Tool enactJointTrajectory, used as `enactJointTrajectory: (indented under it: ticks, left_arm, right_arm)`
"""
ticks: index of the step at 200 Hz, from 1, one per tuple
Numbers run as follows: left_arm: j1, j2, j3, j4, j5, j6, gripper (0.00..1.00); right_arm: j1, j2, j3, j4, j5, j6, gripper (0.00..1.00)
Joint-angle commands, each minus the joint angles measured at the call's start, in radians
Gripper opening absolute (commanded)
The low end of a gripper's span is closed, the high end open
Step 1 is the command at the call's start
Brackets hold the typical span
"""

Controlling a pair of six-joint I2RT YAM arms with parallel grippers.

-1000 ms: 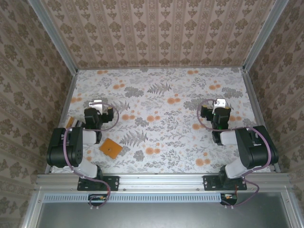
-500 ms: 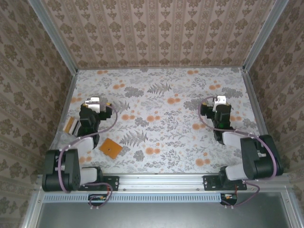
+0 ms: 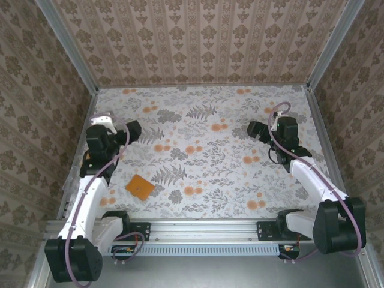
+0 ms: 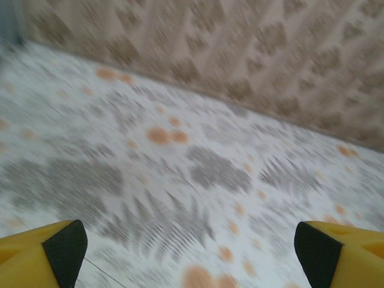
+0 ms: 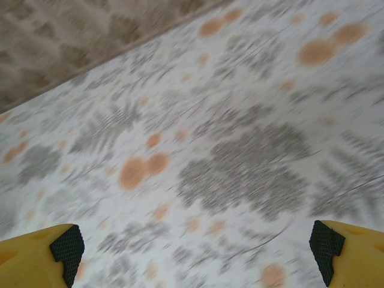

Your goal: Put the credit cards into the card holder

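The biggest thing here is the table (image 3: 228, 180), covered with a cloth of grey ferns and orange flowers, and closed on three sides by walls (image 3: 204, 42) with brown patterned paper.

The left arm (image 3: 90, 192) reaches forward along the left edge of the table. The right arm (image 3: 312, 177) reaches forward along the right edge.

The left gripper (image 4: 191, 251) is spread wide, its yellow fingers (image 4: 30, 252) with black pads stand far from each other, and between them there is only the flowered cloth. It grasps nothing. Its picture is blurred.

The right gripper (image 5: 197, 251) is also spread wide and grasps nothing. Under it there is the cloth, also blurred.

The card holder (image 3: 140, 187) is a small flat orange square with a tiny dark mark on it. It lies closed on the cloth, behind the left gripper toward the arm bases and a little to its right, not touching it. From the right gripper it is far to the left, well apart.
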Motion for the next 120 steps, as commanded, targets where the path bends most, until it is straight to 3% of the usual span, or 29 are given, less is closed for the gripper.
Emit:
enactJointTrajectory:
  ticks: [1, 36, 54, 81, 120]
  left_arm:
    - [-0.089, -0.007, 0.007, -0.284, 0.122, -0.129, 1.0]
    - [-0.287, -0.024, -0.026, -0.522, -0.101, -0.288, 1.0]
    - [-0.325, -0.046, -0.095, -0.544, -0.164, -0.371, 1.0]
    - [-0.326, -0.033, -0.159, -0.53, -0.175, -0.454, 1.0]
    - [-0.327, 0.034, -0.17, -0.504, -0.11, -0.453, 1.0]
  right_arm:
    - [0.022, 0.018, 0.052, -0.057, -0.283, 0.088, 1.0]
    - [0.102, 0.026, 0.092, -0.141, -0.245, 0.06, 1.0]
    - [0.132, 0.026, 0.096, -0.155, -0.226, 0.063, 1.0]
    - [0.177, 0.035, 0.099, -0.153, -0.216, 0.071, 1.0]
    - [0.208, 0.07, 0.11, -0.172, -0.19, 0.088, 1.0]
